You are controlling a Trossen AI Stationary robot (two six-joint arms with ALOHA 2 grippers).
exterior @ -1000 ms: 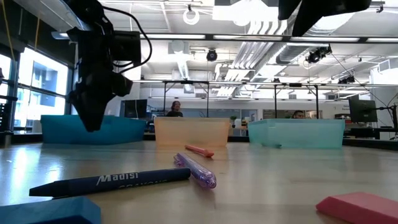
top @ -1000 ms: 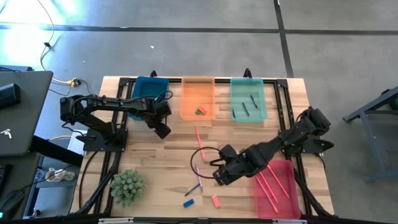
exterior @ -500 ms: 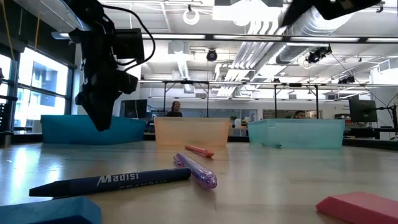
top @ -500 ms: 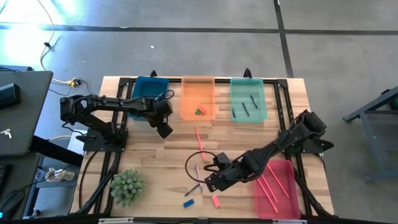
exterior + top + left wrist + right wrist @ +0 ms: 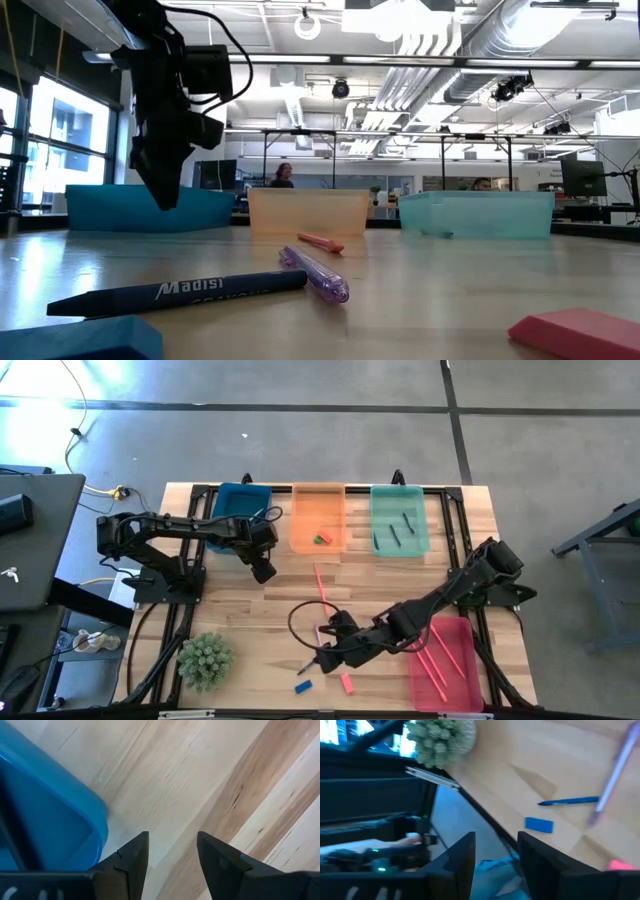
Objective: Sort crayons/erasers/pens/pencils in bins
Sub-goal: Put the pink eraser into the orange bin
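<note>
Near the table's front lie a dark blue crayon (image 5: 180,290), a purple pen (image 5: 315,272), a blue eraser (image 5: 539,824) and a pink eraser (image 5: 346,682). A pink-orange stick (image 5: 320,580) lies mid-table. My right gripper (image 5: 320,655) hovers open above the crayon and pen, slanting toward the near-left. My left gripper (image 5: 263,571) hangs open, pointing down, just off the blue bin's (image 5: 240,502) near right corner. The orange bin (image 5: 318,518) holds a green and a red eraser, the teal bin (image 5: 399,520) dark pens, the pink bin (image 5: 445,665) pink sticks.
A spiky green plant ball (image 5: 205,660) sits at the near left of the table. A black cable loop (image 5: 300,615) hangs off my right arm over the table's middle. Black frame rails run along the table's sides. Bare wood lies between the bins and the loose items.
My right gripper has moved toward the table's left and near edges, from beside the pink bin to above the crayon and pen, tipping up from steeply down to a slant. My left gripper has rolled a little in place.
</note>
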